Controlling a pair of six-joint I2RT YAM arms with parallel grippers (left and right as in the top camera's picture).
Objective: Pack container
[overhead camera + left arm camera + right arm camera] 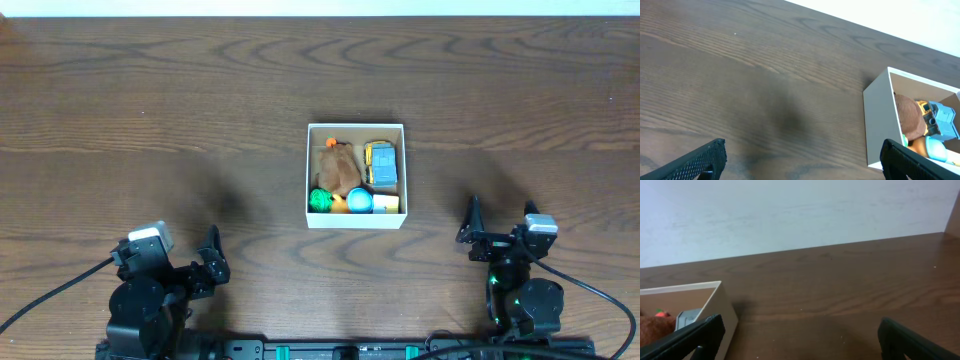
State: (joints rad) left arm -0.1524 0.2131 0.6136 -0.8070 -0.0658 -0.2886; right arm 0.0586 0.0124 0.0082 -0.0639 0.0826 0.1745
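Note:
The container (356,127), a small square white-walled box, stands at the table's centre. Inside lie a brown plush toy (338,170), a blue and yellow toy vehicle (381,163), a green toy (320,200), a blue round toy (360,200) and a yellow piece (386,204). The container also shows in the left wrist view (879,120) and the right wrist view (720,305). My left gripper (205,265) is open and empty at the front left, away from the box. My right gripper (498,222) is open and empty at the front right.
The dark wooden table (150,120) runs to a white wall at the back edge. Cables trail from both grippers.

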